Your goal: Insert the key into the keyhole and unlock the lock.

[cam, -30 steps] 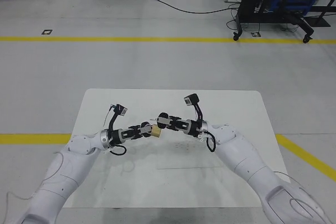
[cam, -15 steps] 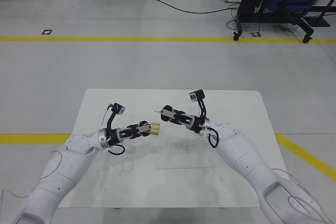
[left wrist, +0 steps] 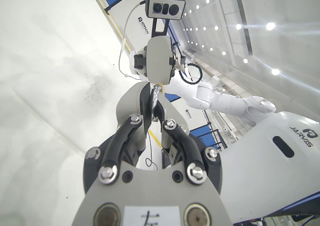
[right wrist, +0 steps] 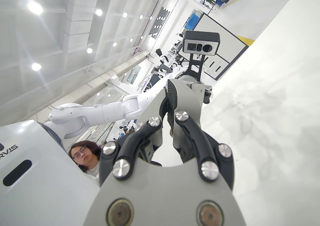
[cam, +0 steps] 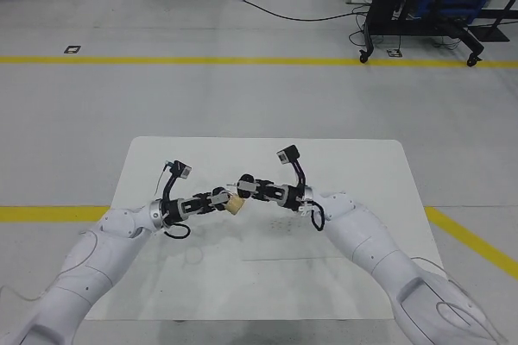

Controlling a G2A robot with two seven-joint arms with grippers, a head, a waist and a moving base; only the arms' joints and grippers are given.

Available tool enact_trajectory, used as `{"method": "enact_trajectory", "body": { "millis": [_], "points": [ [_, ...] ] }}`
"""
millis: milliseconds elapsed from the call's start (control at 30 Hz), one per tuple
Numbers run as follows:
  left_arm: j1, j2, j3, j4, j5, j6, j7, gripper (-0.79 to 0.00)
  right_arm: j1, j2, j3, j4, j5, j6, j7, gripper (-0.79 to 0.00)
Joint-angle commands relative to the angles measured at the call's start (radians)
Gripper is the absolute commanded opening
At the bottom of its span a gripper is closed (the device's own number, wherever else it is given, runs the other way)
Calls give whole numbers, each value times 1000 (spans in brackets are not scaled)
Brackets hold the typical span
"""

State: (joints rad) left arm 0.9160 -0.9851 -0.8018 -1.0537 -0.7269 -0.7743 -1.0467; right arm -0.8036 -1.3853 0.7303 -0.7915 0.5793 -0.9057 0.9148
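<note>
Lock (cam: 234, 204) in left claw (left wrist: 153, 101) above white table (cam: 345, 164) (yellow-lined floor (cam: 242, 86) around).

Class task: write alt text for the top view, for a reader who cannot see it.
Two white robot arms meet above a white table: the left gripper holds a brass padlock, and the right gripper is close up to it. Grey floor with yellow lines surrounds the table.

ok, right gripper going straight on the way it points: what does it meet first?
The lock, held in the left gripper. The right gripper points past its brass body, toward the shackle side, from close by, perhaps touching; depth is unclear.
</note>
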Motion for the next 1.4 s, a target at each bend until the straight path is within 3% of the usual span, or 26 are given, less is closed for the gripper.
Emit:
{"method": "enact_trajectory", "body": {
  "millis": [0, 167, 433, 500, 667, 833, 1067, 1133, 1267, 1367],
  "points": [
    [-9, -2, 6, 15, -30, 25, -25, -785, -4, 6, -2, -11, -19, 5, 4, -785],
    [-32, -10, 14, 59, -35, 40, -40, -785, -17, 24, 23, -33, -12, -16, -16, -785],
    [-31, -9, 14, 58, -15, 48, -25, -785, -18, 25, 27, -35, -8, -19, -19, -785],
    [-23, -11, 15, 31, 35, 106, 38, -785, -18, 25, 27, -35, -8, -19, -19, -785],
    [-7, -17, -3, -37, -37, 289, 98, -785, -61, 40, 66, -76, -73, -17, -110, -785],
    [10, -29, -33, -26, -160, 306, 78, -785, -147, 79, 154, -172, -228, -45, -225, -785],
    [10, -29, -33, -26, -160, 306, 78, -785, -147, 79, 154, -172, -228, -45, -225, -785],
    [11, -30, -34, -32, -125, 319, 125, -785, -147, 79, 154, -172, -228, -45, -225, -785],
    [0, -31, -33, -86, 2, 425, 265, -785, -150, 82, 160, -204, -289, -50, -241, -785],
    [-21, -32, -35, -151, 73, 591, 350, -785, -198, 92, 194, -284, -358, -53, -306, -785]
  ]
}}
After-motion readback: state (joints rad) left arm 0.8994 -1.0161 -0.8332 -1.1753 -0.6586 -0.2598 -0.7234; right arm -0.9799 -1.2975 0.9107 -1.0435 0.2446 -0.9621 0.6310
